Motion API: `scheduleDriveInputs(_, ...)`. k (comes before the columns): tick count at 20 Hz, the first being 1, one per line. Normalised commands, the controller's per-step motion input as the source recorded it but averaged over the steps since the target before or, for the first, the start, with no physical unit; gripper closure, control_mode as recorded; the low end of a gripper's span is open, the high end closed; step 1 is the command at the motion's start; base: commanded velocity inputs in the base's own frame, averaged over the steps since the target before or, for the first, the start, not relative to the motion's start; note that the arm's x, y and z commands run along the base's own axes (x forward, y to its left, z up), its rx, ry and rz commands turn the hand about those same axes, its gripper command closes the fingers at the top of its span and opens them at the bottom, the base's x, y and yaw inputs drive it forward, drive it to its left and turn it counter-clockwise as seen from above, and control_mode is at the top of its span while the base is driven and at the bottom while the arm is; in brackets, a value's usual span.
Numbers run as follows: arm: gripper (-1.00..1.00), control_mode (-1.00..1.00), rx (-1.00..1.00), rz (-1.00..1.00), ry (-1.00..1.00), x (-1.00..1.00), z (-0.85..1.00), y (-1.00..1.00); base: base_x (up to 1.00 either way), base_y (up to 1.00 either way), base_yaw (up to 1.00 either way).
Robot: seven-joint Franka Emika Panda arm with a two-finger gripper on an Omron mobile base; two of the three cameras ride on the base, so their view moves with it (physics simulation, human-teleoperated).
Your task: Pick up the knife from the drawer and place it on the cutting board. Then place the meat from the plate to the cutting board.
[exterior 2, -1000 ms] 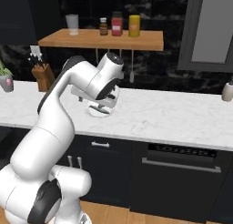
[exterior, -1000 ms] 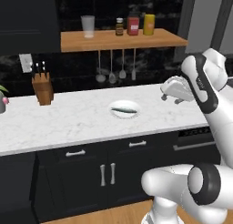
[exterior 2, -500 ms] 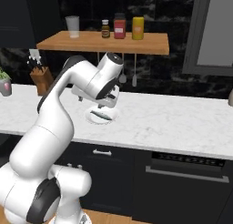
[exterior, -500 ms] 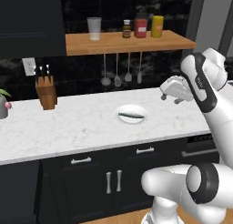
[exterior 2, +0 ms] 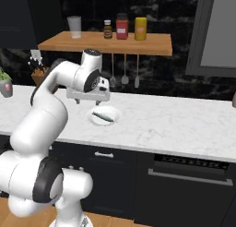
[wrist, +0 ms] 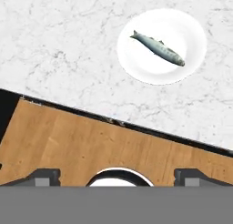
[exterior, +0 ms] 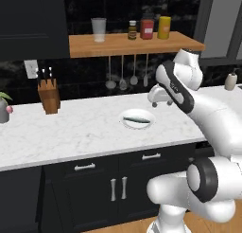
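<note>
Item: gripper (exterior 2: 87,100), jaws spread wide, empty, raised over the floor in front of the marble counter (exterior: 66,132). Item: plate (wrist: 191,41) on that counter, bearing the meat, a small fish (wrist: 157,47). Drawers shut below the counter; the drawer knife and cutting board unlocated. You needed the drawer opened first, leaving the fish alone.

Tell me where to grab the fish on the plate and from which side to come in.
Grip the fish across its thick middle, coming straight down from above. It lies flat and slim on the shallow plate, so no side approach gets under it; set the fingers across its narrow width, not along its length. The gripper hangs over the floor in front of the counter.
</note>
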Motion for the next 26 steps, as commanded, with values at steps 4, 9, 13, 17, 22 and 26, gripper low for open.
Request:
scheduleDriveInputs(4,-1.0,-1.0,-0.16,0.13,-0.04,0.73,-0.93,0.28,0.0,0.0,0.0)
scheduleDriveInputs(9,-1.0,-1.0,-0.01,0.31,0.02,0.98,-0.76,0.1,0.0,0.0,0.0)
scheduleDriveInputs(13,-1.0,-1.0,-0.03,0.41,0.07,0.91,-0.3,0.11,0.0,0.0,0.0)
scheduleDriveInputs(17,-1.0,-1.0,-0.19,0.34,0.01,0.56,-0.12,0.02,0.0,0.0,0.0)
scheduleDriveInputs(22,-1.0,-1.0,-0.14,0.12,0.0,0.34,-0.2,0.0,0.0,0.0,0.0)
scheduleDriveInputs(26,-1.0,-1.0,-0.02,0.01,0.0,0.25,-0.4,0.0,0.0,0.0,0.0)
